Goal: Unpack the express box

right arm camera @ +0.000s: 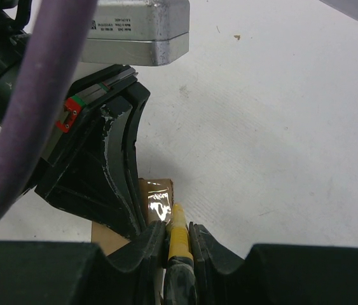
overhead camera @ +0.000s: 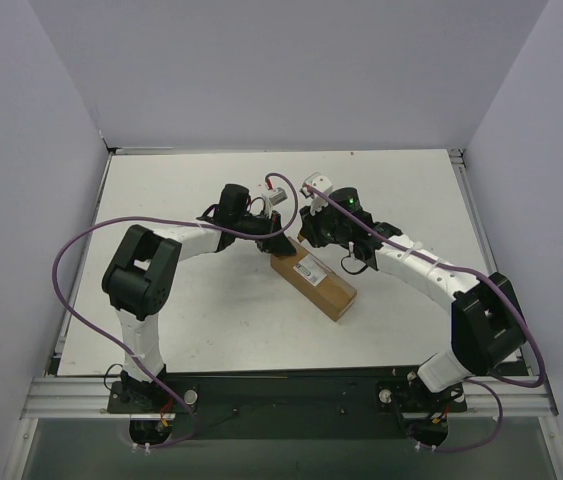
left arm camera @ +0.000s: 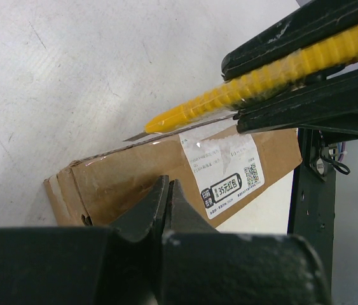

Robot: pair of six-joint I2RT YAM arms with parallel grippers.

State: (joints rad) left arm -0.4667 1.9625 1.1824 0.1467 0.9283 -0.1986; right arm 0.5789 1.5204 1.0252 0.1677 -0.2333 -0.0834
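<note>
The express box (overhead camera: 323, 290), a brown carton with a white label, lies slanted mid-table. My left gripper (overhead camera: 279, 244) is shut and empty, its tips resting on the box's far end. In the left wrist view the shut tips (left arm camera: 168, 185) sit over the box (left arm camera: 121, 181) beside its label (left arm camera: 226, 170). My right gripper (overhead camera: 306, 236) is shut on the yellow utility knife (left arm camera: 261, 76), whose thin blade (left arm camera: 166, 130) lies along the taped top edge. In the right wrist view the knife (right arm camera: 179, 230) stands between my fingers, pointing at the shiny tape (right arm camera: 158, 204).
White tabletop (overhead camera: 181, 320) with grey walls on three sides. The two wrists crowd together over the box's far end, with purple cables (overhead camera: 71, 300) looping off the left arm. The left gripper's body (right arm camera: 96, 171) fills the left of the right wrist view.
</note>
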